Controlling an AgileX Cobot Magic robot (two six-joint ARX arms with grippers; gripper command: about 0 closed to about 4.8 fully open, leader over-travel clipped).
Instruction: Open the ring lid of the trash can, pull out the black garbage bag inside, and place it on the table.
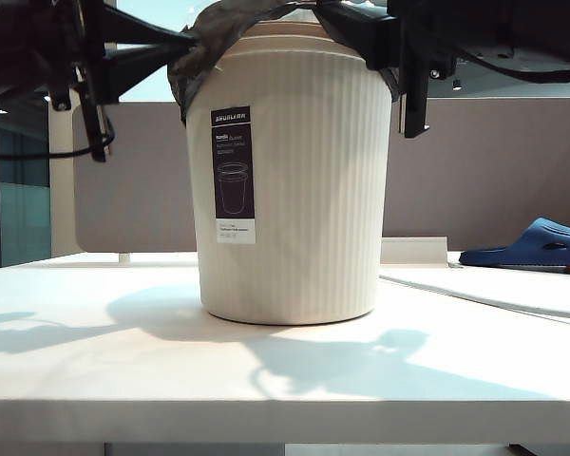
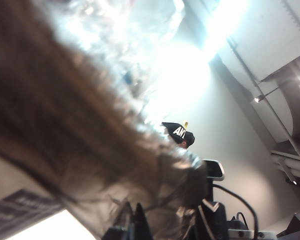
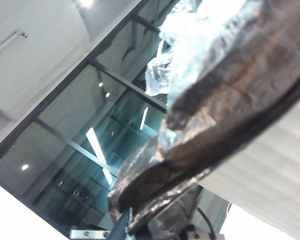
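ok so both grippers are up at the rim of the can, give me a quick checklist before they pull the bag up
1. Left gripper shut on the black garbage bag at the rim: ok.
2. Right gripper shut on the bag's edge on the right side of the rim: ok.
3. Ring lid off the rim: cannot tell, no pink hoop shows in any view.
4. Trash can upright on the table: ok.
5. Bag lifted out of the can: not ok, only its folded-over edge shows above the rim.
6. Bare table in front of the can to set the bag down: ok; the blue slipper lies far off at the back.
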